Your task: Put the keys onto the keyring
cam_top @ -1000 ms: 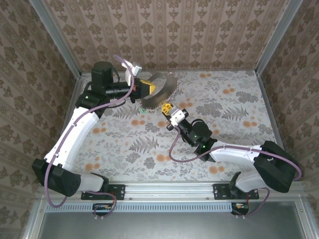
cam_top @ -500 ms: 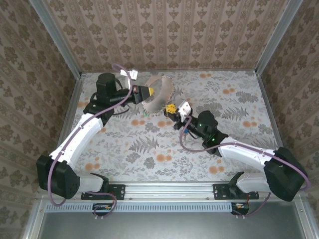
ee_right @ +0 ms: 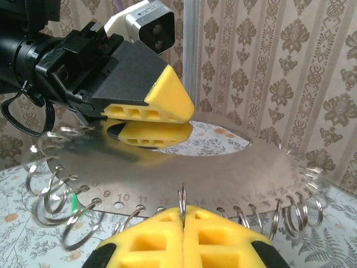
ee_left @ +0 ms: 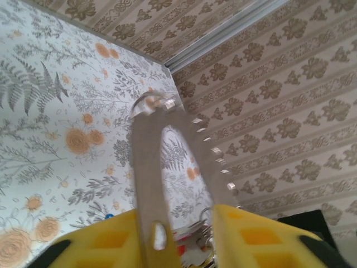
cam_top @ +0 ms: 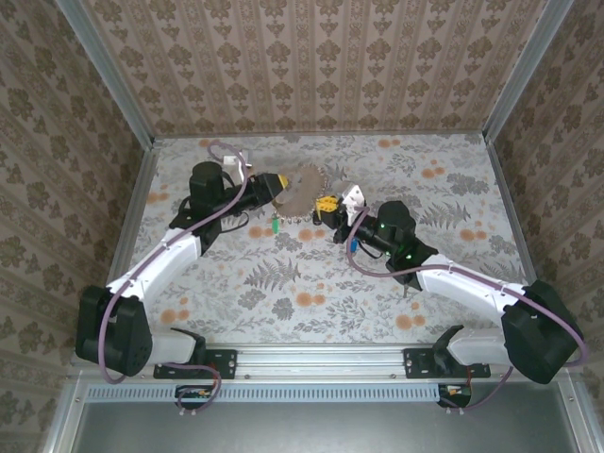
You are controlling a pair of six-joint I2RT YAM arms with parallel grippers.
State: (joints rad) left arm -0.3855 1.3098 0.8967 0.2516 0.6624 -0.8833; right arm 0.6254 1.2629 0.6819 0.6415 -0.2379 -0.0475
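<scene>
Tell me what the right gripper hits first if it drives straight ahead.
Most likely the flat metal plate, whose rim sits right at the right gripper, itself pinching a wire ring; the left gripper lies beyond.

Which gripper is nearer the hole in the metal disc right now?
Left. The left gripper straddles the disc at the hole's edge; the right gripper sits at the outer rim, shut on a split ring.

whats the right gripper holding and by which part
The right gripper pinches one small wire ring on the near rim of the flat metal disc, gripping the ring's lower part.
</scene>
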